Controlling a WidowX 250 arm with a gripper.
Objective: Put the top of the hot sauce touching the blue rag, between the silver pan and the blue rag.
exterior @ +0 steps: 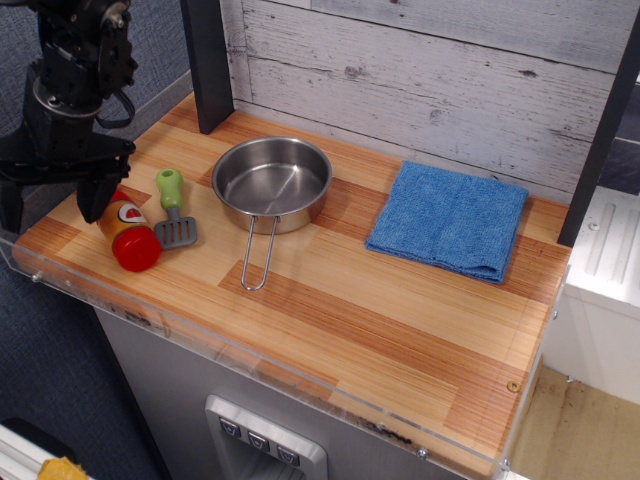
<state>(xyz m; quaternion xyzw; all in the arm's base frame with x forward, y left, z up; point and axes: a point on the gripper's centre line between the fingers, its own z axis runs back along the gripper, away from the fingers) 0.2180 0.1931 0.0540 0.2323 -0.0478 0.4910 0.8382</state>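
The hot sauce [128, 235] lies on its side at the front left of the wooden counter, its wide red base toward the front edge. Its red neck and cap are hidden behind a gripper finger. My gripper [52, 205] is open and low over the counter's left edge, with its right finger [95, 192] at the bottle's neck end. It holds nothing. The silver pan [272, 180] stands mid-left, its wire handle pointing to the front. The blue rag [450, 218] lies flat at the right, apart from the pan.
A green-handled grey spatula [172, 210] lies between the bottle and the pan. A dark post [208, 60] stands at the back left. A clear plastic lip [200, 335] runs along the counter's front edge. A white plank wall [420, 70] backs the counter.
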